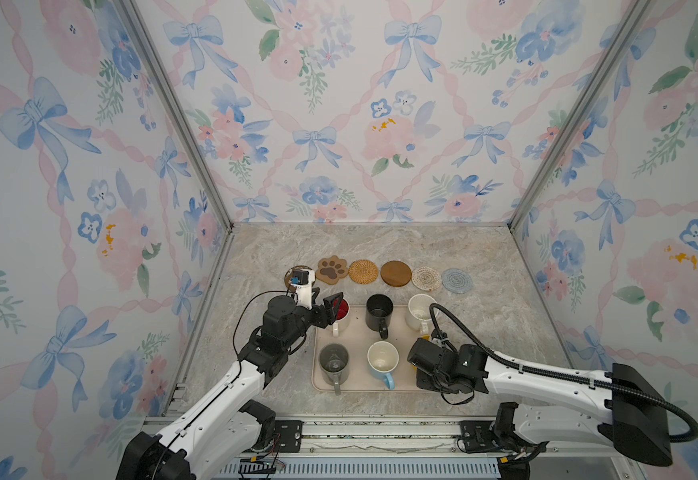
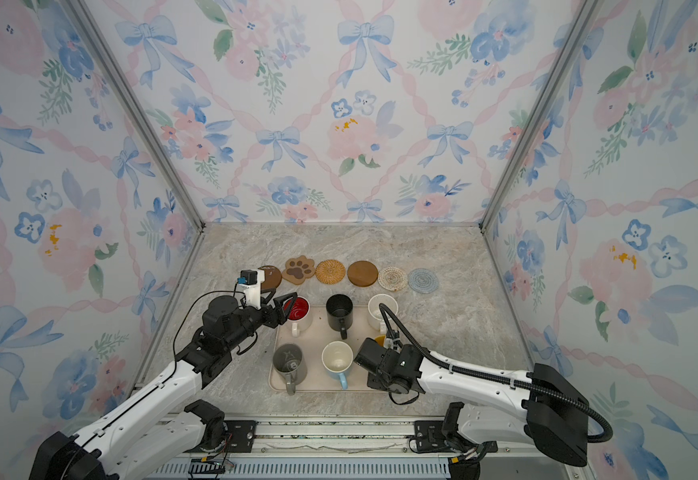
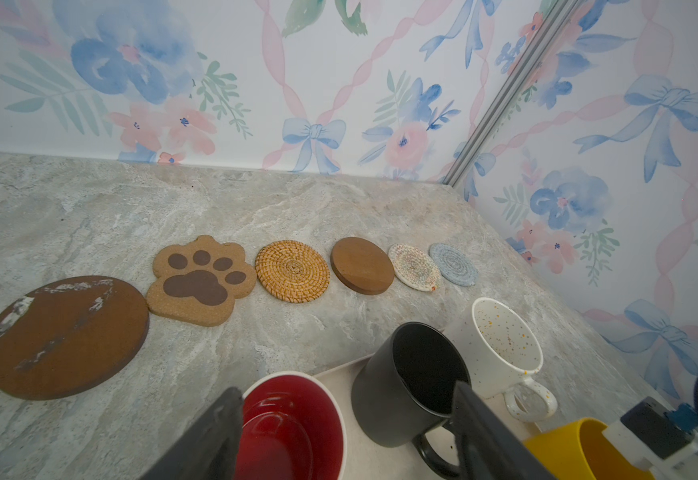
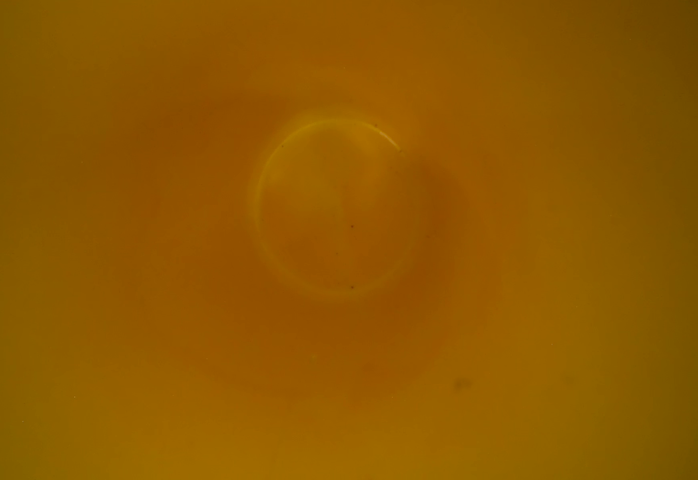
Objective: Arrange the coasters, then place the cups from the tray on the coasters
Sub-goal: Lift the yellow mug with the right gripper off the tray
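Six coasters lie in a row behind the tray (image 1: 357,345): a dark disc (image 3: 65,336), a paw (image 1: 331,270), a rattan round (image 1: 363,271), a wooden disc (image 1: 396,273), a cream woven round (image 1: 426,279) and a blue-grey one (image 1: 457,280). On the tray stand the red-lined white mug (image 1: 341,311), black (image 1: 379,311), speckled cream (image 1: 420,311), grey (image 1: 333,361) and light blue (image 1: 382,359) mugs. My left gripper (image 3: 345,390) hangs open over the red-lined mug. My right wrist (image 1: 438,361) covers the yellow mug (image 3: 563,453). Its camera sees only the mug's inside (image 4: 330,208), and its fingers are hidden.
The marble tabletop (image 1: 484,332) is walled by floral panels at the back and both sides. The right arm's black cable (image 1: 455,320) loops over the tray's right end, close to the speckled mug. A metal rail (image 1: 380,432) runs along the front edge.
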Tool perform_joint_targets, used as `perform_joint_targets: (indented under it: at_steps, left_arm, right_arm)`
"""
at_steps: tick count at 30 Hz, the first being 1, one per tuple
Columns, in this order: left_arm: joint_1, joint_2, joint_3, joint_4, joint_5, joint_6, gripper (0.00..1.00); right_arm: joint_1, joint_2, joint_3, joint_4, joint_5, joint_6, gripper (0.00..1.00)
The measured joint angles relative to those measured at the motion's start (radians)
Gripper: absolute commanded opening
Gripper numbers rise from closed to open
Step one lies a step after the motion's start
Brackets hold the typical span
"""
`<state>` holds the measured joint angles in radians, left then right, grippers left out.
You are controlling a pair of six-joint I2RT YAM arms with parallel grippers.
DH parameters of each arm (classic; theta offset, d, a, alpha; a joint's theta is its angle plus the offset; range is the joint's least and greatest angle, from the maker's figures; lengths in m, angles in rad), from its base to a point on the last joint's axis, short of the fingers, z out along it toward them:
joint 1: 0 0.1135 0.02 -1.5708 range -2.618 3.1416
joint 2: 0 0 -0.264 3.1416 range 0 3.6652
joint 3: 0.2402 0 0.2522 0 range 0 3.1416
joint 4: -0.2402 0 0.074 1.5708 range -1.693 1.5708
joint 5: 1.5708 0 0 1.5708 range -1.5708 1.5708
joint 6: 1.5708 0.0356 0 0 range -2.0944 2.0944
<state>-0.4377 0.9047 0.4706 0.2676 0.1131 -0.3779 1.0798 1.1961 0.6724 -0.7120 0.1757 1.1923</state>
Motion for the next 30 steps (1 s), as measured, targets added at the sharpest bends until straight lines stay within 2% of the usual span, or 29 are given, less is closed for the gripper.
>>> perform_joint_targets:
  at_steps: [4, 7, 16, 23, 30]
  left_arm:
    - [0.0, 0.0, 0.0, 0.0, 0.0, 0.0, 0.75]
    - [0.0, 0.0, 0.0, 0.0, 0.0, 0.0, 0.75]
    - [0.0, 0.0, 0.0, 0.0, 0.005, 0.0, 0.75]
    - [0.0, 0.0, 0.0, 0.0, 0.007, 0.0, 0.75]
    - [0.0, -0.01, 0.0, 0.002, 0.008, -0.001, 0.75]
  right_arm:
    - [0.0, -0.003, 0.0, 0.0, -0.005, -0.008, 0.36]
    - [0.0, -0.005, 0.001, 0.001, -0.005, -0.014, 0.29]
    - [-0.006, -0.006, 0.002, 0.008, 0.004, -0.023, 0.0]
    - [0.01, -0.006, 0.008, -0.013, 0.013, -0.021, 0.0]
    - [0.115, 0.032, 0.067, -0.146, 0.035, -0.002, 0.0]
